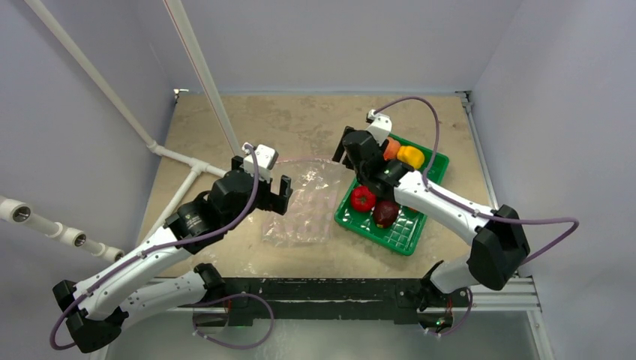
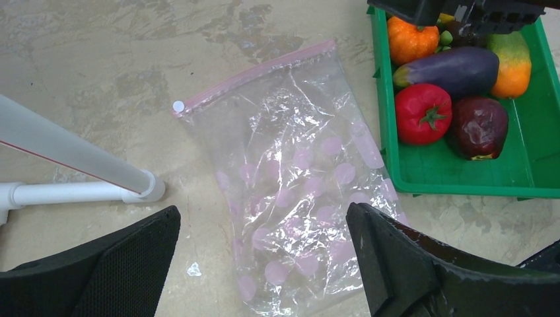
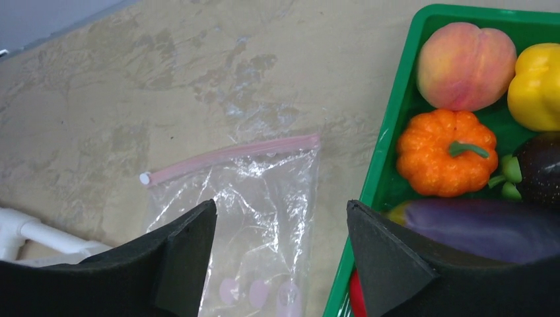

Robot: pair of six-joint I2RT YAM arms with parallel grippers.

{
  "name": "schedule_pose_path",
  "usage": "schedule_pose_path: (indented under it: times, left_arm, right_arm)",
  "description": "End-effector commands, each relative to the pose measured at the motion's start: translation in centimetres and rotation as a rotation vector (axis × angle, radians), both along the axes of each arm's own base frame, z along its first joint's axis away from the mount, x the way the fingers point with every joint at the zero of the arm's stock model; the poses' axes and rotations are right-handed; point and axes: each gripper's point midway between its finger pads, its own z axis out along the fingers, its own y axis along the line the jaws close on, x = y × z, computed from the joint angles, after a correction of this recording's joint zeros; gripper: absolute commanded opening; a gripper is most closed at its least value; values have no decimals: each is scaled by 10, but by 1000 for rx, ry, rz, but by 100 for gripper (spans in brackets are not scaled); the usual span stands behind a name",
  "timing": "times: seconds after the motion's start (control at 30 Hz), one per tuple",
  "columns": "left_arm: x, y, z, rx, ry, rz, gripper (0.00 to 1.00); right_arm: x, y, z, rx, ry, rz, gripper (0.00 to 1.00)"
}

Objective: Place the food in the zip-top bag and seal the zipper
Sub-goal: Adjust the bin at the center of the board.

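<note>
The clear zip-top bag [image 1: 300, 208] lies flat on the table between the arms, printed with pale purple dots. Its pinkish zipper [image 2: 257, 69] runs along the far edge and also shows in the right wrist view [image 3: 228, 153]. The food lies in the green tray [image 1: 397, 244]: a tomato [image 2: 422, 113], a dark red pepper [image 2: 479, 125], an eggplant [image 2: 449, 69], a pumpkin [image 3: 446, 152], a peach [image 3: 465, 66] and a yellow pepper [image 3: 538, 86]. My left gripper [image 2: 263, 211] hovers open above the bag's left side. My right gripper [image 3: 281, 205] hovers open over the bag's right edge and the tray's left rim.
White pipes [image 1: 187, 161] run over the table's left side, ending in a foot [image 2: 142, 188] close to the bag's left edge. Grey walls enclose the table. A black rail [image 1: 322, 289] lines the near edge.
</note>
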Motion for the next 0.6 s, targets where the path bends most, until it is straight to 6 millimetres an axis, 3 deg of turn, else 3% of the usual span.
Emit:
schedule_pose_path:
  times: [0.0, 0.3, 0.57]
  left_arm:
    - [1, 5, 5, -15, -17, 29, 99]
    - [2, 6, 4, -3, -17, 28, 98]
    - [1, 6, 7, -9, -23, 22, 98]
  right_arm:
    - [21, -6, 9, 35, -41, -10, 74]
    - [41, -22, -32, 4, 25, -58, 63]
    - [36, -32, -78, -35, 114, -82, 62]
